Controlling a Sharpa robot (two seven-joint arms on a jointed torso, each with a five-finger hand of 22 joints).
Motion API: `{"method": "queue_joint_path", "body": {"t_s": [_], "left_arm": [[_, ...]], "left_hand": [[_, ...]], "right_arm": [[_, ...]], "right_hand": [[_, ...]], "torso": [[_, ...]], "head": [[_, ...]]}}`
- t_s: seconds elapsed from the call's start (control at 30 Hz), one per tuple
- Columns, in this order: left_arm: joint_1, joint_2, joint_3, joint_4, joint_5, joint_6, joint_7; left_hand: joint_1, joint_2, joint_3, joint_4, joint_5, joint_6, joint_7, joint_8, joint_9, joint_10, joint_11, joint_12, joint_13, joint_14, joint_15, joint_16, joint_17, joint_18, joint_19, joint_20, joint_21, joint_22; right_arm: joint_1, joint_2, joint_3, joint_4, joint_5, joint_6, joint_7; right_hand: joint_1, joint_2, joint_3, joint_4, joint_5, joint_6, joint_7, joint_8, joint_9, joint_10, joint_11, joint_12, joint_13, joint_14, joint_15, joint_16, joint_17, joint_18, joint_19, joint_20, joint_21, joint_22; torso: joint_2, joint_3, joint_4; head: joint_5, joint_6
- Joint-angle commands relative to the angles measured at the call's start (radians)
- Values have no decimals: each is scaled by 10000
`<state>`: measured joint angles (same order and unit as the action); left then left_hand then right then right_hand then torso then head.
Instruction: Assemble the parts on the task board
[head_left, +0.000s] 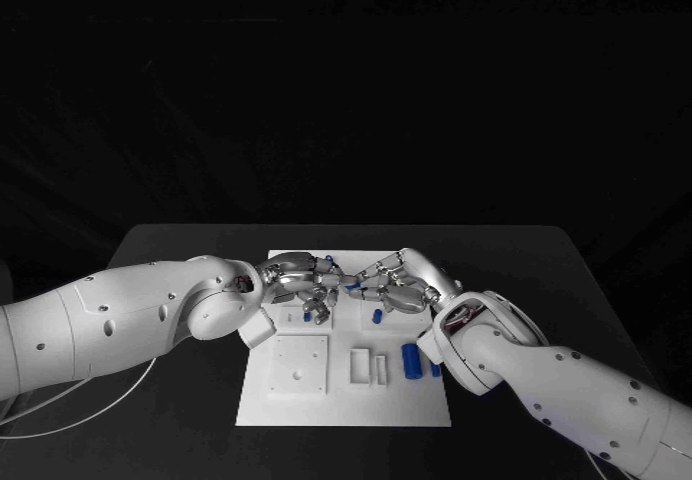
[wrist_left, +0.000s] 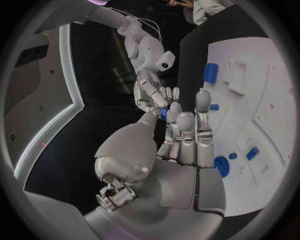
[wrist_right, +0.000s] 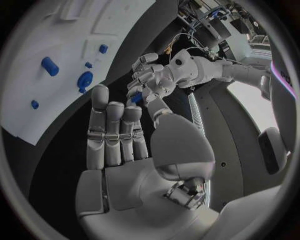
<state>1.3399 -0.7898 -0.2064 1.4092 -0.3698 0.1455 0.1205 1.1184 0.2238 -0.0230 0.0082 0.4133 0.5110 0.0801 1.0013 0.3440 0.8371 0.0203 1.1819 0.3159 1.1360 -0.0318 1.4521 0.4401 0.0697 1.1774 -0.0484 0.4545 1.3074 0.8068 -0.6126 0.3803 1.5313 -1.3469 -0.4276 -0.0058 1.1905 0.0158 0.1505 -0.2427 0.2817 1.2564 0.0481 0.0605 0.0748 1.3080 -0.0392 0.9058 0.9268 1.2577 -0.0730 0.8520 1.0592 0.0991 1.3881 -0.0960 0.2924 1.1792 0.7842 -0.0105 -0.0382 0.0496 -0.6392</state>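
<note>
The white task board (head_left: 289, 405) lies mid-table. Above its far end my two hands meet fingertip to fingertip. My left hand (head_left: 296, 281) pinches a small blue part (head_left: 351, 285) between thumb and a finger; the left wrist view shows that part (wrist_left: 164, 114) at the tips of my left hand (wrist_left: 178, 145). My right hand (head_left: 398, 283) reaches in from the other side, its fingertips (wrist_left: 156, 98) at the part. In the right wrist view the part (wrist_right: 135, 98) sits just beyond the straight fingers of my right hand (wrist_right: 115, 135); a grip there is not plain.
More blue parts lie or stand on the board: a cylinder (head_left: 411, 360) near my right forearm, a small one (head_left: 378, 315) under the hands, another (head_left: 307, 315) by my left wrist. A white square block (head_left: 300, 366) and white strips (head_left: 368, 365) sit on the near half.
</note>
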Motion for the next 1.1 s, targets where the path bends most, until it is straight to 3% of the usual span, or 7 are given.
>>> {"method": "queue_joint_path", "body": {"t_s": [0.03, 0.17, 0.67, 0.77, 0.83, 0.97, 1.1], "left_arm": [[5, 42, 11, 34, 94, 226, 82], [5, 51, 11, 41, 79, 206, 103], [5, 74, 11, 35, 56, -63, 340], [5, 90, 11, 33, 62, -142, 364], [5, 100, 11, 33, 70, -187, 364], [6, 104, 11, 39, 130, -266, 344], [7, 96, 11, 50, 297, -313, 278]], "left_hand": [[-52, 78, 13, -145, 33, 90, -3, -73, 0, 103, -5, -71, -1, 11, -51, 16, -5, 1, -34, -66, 10, 190], [16, 63, 35, -275, 30, 103, -10, -77, 6, 85, -9, -84, 1, 11, -54, 17, -3, -1, -34, -71, 10, 188], [79, 571, 905, -903, 275, 406, -111, 60, 166, 549, -129, -241, -40, 184, -160, -24, 4, -37, 33, -169, 89, 192], [-89, 532, 1224, -996, 607, 507, -163, 162, 438, 788, -191, -386, -58, 263, -209, -71, 13, -60, 68, -224, 127, 190], [-225, 497, 1374, -1008, 927, 617, -177, 72, 590, 877, -210, -436, -15, 308, -233, -88, 37, -72, 89, -246, 152, 191], [-370, 389, 1690, -999, 1114, 908, -220, -188, 846, 1044, -252, -560, 129, 363, -274, -131, 104, -100, 96, -289, 188, 189], [-515, 287, 1918, -976, 1517, 1263, -274, -420, 982, 1188, -295, -775, 232, 421, -313, -191, 152, -124, 101, -327, 236, 192]], "right_arm": [[-12, 24, -7, 12, 16, 177, 11], [-12, 29, -7, 13, 19, 150, 12], [-12, 16, -8, 21, 26, 203, 13], [-12, 21, -8, 15, 29, 202, 14], [-12, 24, -8, 9, 30, 198, 13], [-12, 28, -8, -2, 30, 182, 16], [-12, 33, -8, -25, 30, 168, 15]], "right_hand": [[-11, 81, -8, 50, 41, 190, -163, 36, 11, -6, -59, -27, 14, 52, -37, -49, 6, -156, 71, 15, -32, -11], [-20, 91, -28, 66, 41, 183, -163, 34, 10, -4, -60, -29, 23, 54, -38, -51, 4, -157, 77, 13, -37, -13], [-21, 90, -35, 73, 40, 181, -167, 34, 10, 2, -62, -28, 27, 57, -39, -51, 3, -157, 82, 13, -41, -16], [-23, 82, -45, 75, 32, 176, -162, 34, 8, -20, -59, -71, -6, 49, -36, -59, 0, -159, 75, 15, -50, -20], [-23, 82, -45, 75, 32, 176, -162, 34, 8, -20, -59, -71, -6, 49, -36, -59, 0, -159, 75, 15, -50, -20], [-23, 82, -45, 75, 32, 176, -162, 34, 8, -20, -59, -71, -6, 49, -36, -59, 0, -159, 75, 15, -50, -20], [-16, 77, -49, 71, 35, 157, -152, 31, 2, -38, -53, -113, -43, 41, -32, -71, -8, -159, 69, 18, -60, -27]], "torso": [[0, 1, -1], [1, 2, -1], [-2, -3, -4], [2, -7, -8], [5, -2, -7], [0, -1, -1], [1, 4, 0]], "head": [[-10, -9], [-14, -15], [-12, -21], [-8, -37], [-4, -47], [-10, -51], [-5, -64]]}}
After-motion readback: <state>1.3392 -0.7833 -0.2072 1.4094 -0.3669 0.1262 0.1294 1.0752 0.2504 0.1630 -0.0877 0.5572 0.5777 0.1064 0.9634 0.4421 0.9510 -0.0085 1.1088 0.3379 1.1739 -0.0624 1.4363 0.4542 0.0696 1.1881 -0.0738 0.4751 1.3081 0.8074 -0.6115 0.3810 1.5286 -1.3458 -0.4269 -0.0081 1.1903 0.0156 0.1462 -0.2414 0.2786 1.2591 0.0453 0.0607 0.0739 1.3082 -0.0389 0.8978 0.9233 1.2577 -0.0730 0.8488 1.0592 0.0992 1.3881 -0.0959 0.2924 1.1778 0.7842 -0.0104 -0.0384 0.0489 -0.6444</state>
